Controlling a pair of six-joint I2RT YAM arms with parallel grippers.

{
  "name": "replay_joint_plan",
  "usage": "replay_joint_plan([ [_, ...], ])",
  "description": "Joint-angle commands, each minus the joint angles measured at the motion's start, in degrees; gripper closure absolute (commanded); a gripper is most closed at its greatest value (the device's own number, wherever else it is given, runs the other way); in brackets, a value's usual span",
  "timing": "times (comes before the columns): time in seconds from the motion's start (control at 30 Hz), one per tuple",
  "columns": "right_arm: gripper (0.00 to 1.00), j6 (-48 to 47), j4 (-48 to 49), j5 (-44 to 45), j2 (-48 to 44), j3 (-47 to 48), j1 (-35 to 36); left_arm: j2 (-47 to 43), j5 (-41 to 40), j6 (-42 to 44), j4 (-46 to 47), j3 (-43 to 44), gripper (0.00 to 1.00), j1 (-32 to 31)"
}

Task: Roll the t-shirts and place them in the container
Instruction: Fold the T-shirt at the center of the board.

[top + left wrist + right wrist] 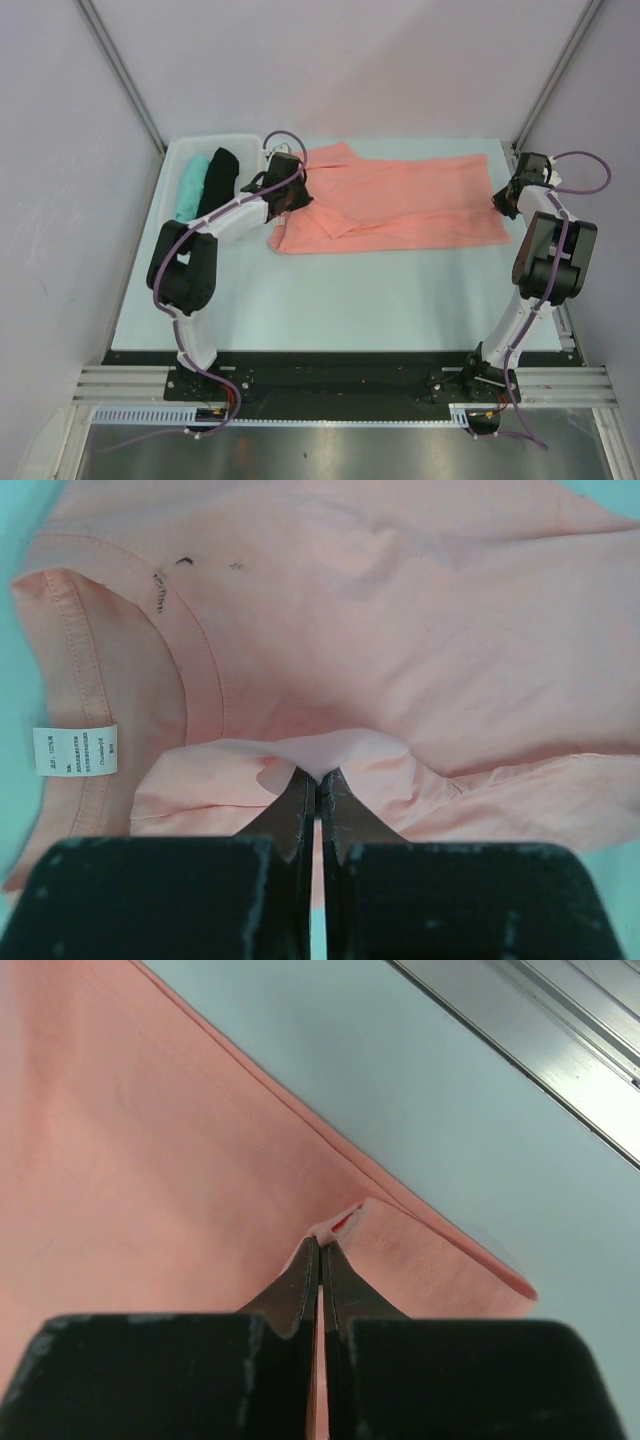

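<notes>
A salmon-pink t-shirt [400, 205] lies spread across the far half of the table, its neck end at the left. In the left wrist view its collar [195, 670] and white neck label [75, 750] show. My left gripper [290, 195] is shut on a pinched fold of the pink cloth [318, 770] near the collar. At the shirt's right end my right gripper [505, 200] is shut on the hem edge [322, 1240], which bunches up at the fingertips. A teal t-shirt [190, 185] and a black t-shirt [216, 180] lie rolled in the bin.
A clear plastic bin [240, 145] stands at the far left of the table, beside the left gripper. The metal frame rail [540, 1030] runs just beyond the table's right edge [510, 160], close to the right gripper.
</notes>
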Motion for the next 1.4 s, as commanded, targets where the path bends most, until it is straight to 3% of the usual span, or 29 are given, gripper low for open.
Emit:
replay_joint_plan([
  [0.0,1.00,-0.4,0.3,1.9,0.8,2.0,-0.4,-4.0,0.2,0.8,1.6,1.6,1.00,0.8],
  [0.43,1.00,0.1,-0.2,3.4,-0.4,1.3,-1.2,-6.4,0.4,0.6,1.4,1.3,1.00,1.1],
  [0.8,1.00,-0.5,2.2,1.0,0.1,1.4,-1.9,-2.8,0.6,1.1,2.3,2.4,1.00,2.3],
  [0.87,0.83,-0.9,2.6,0.2,0.6,2.0,-1.9,-2.0,2.1,2.3,3.5,2.9,1.00,2.4],
  [0.9,0.74,-1.1,2.2,-0.3,0.8,2.5,-1.9,-1.2,2.8,2.7,3.6,3.2,0.97,2.5],
  [0.93,0.58,-1.4,1.0,-0.6,1.0,3.8,-1.7,-1.2,3.0,3.1,3.6,3.8,0.87,2.5],
  [0.97,0.51,-1.7,0.3,-1.2,0.9,4.4,-1.7,-1.3,3.0,3.4,3.2,3.7,0.72,2.6],
  [1.0,0.46,-2.0,-0.4,-1.4,0.7,4.9,-1.1,-2.1,3.0,3.5,3.4,3.4,0.49,3.0],
  [1.03,0.39,-2.6,-1.9,-1.2,-0.1,5.6,-0.5,-4.3,3.2,3.8,3.9,2.1,0.41,3.2],
  [1.1,0.39,-3.3,-3.4,0.6,-3.2,5.7,0.4,-7.7,3.9,4.2,4.2,-0.4,0.28,3.4],
  [1.2,0.40,-2.2,-7.0,2.0,-8.3,3.5,2.2,-16.1,3.8,1.6,4.1,-8.0,0.27,2.9],
  [1.37,0.53,-0.1,-7.7,0.9,-17.2,-8.3,2.2,-31.5,0.5,-7.2,8.1,-29.4,0.43,0.5],
])
